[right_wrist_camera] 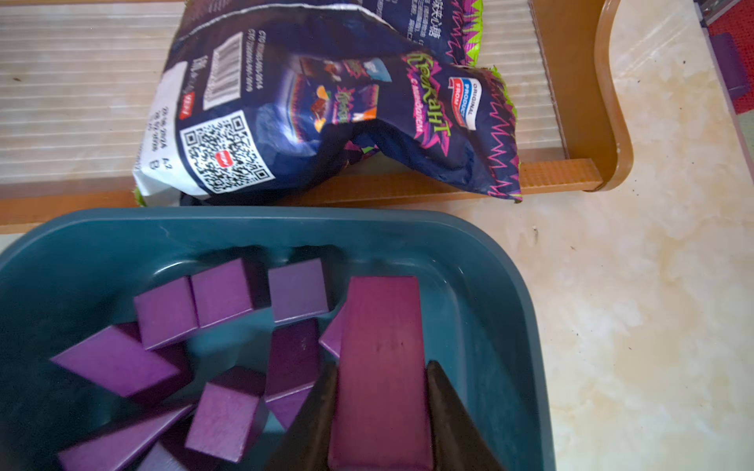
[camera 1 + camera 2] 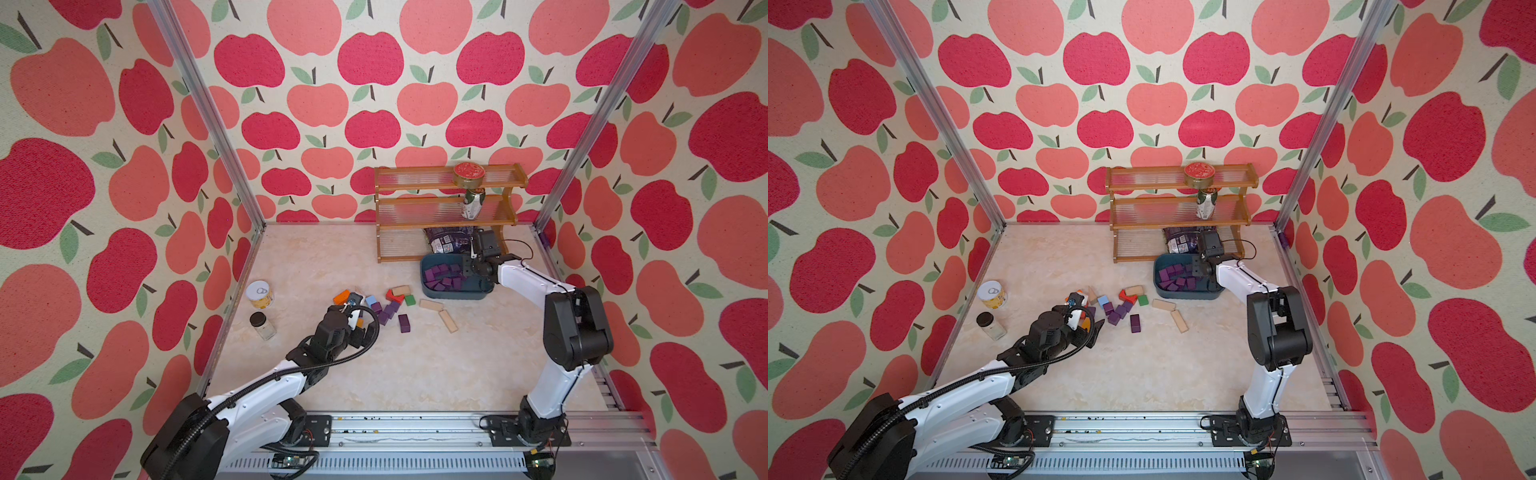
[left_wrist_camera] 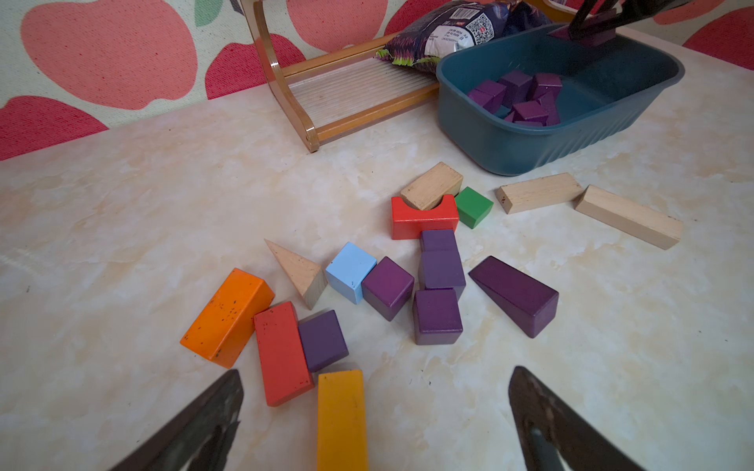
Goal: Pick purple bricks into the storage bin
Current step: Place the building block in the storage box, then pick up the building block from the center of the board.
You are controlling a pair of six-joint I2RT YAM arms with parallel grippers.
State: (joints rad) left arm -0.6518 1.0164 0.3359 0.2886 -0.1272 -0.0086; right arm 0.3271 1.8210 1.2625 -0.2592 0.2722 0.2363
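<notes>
The teal storage bin stands in front of the rack and has several purple bricks lying in it. Above its right end, my right gripper is shut on a long purple brick, which hangs over the bin's inside. Several more purple bricks, among them a wedge, lie on the table among coloured blocks. My left gripper hovers just short of that pile, jaws wide open and holding nothing.
Orange, red, yellow, light-blue and green blocks mix with the pile. Tan blocks lie near the bin. The wooden rack holds a snack bag. A can and a jar stand at the left.
</notes>
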